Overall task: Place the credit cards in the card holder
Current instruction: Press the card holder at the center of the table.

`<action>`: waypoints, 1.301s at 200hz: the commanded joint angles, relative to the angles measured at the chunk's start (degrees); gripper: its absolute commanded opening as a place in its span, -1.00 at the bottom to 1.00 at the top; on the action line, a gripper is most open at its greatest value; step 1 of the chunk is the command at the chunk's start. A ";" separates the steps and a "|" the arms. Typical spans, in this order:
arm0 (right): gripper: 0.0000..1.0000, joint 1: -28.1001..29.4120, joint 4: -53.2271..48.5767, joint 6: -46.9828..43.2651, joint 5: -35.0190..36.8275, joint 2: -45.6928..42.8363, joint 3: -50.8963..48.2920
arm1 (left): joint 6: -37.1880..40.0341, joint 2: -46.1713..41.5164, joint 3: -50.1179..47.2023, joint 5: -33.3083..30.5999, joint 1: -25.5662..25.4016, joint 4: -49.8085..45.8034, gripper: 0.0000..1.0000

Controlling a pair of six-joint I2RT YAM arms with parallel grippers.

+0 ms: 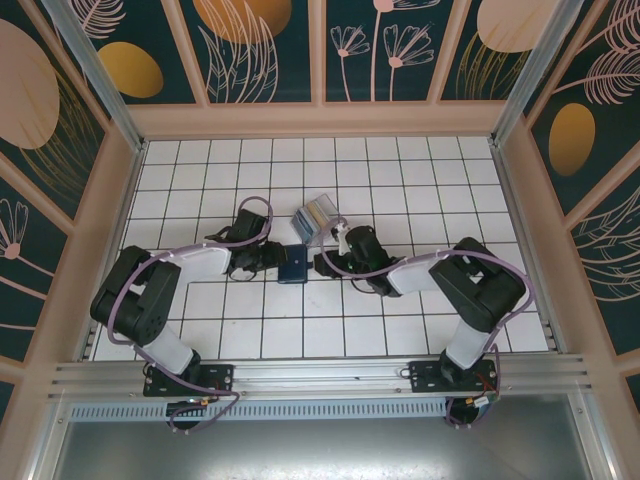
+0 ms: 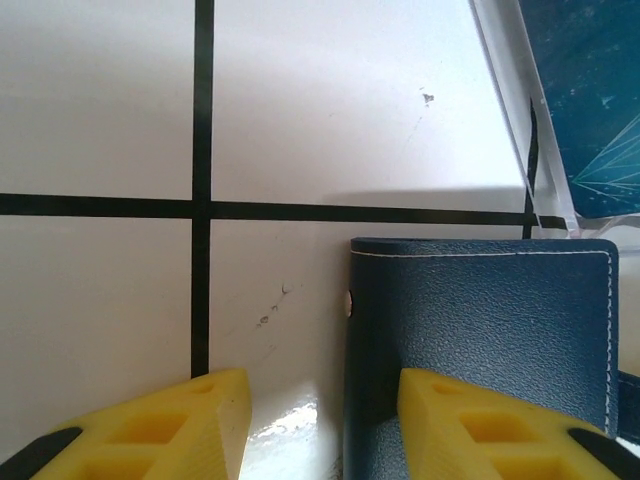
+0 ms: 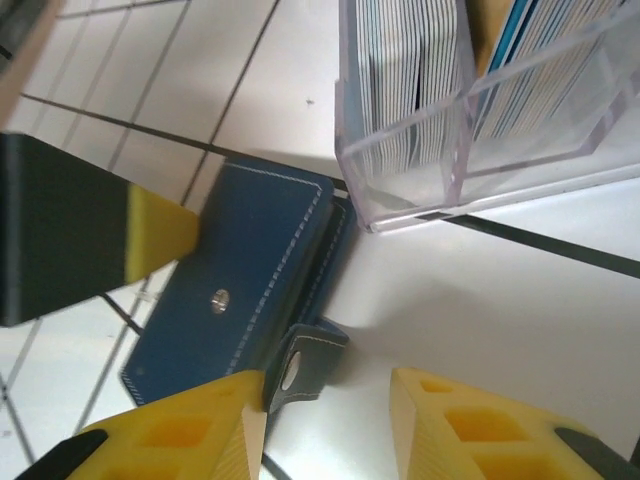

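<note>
The dark navy card holder [image 1: 293, 265] lies shut on the tiles between my two grippers. My left gripper [image 2: 325, 440] is open, and the holder's left edge [image 2: 480, 320] lies in the gap, with the right finger [image 2: 480, 430] over its cover. That finger's yellow tip [image 3: 155, 235] touches the holder [image 3: 240, 270] in the right wrist view. My right gripper [image 3: 330, 430] is open around the loose clasp tab [image 3: 305, 365], which stands against the left finger [image 3: 190, 435]. The credit cards [image 3: 415, 70] stand upright in a clear slotted rack [image 1: 315, 217] just behind the holder.
The clear rack [image 3: 400, 190] sits almost against the holder's far corner, and its edge [image 2: 525, 120] shows at the upper right in the left wrist view. White tiles [image 1: 400, 170] stretch to the wooden side walls [image 1: 520, 180].
</note>
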 commanded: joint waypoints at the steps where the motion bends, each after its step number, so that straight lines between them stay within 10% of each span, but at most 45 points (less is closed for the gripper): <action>1: -0.24 -0.86 1.58 4.38 -5.24 -2.67 0.40 | 1.42 3.44 0.18 -1.20 -0.70 -1.19 -0.11; 130: -0.30 1.65 -17.04 4.68 -8.13 3.38 14.48 | -0.31 3.54 -0.55 0.54 -0.70 0.10 -0.14; 260: -0.46 6.83 -37.21 4.36 10.74 6.63 24.80 | -1.91 1.89 -2.02 1.91 -0.70 0.89 -0.15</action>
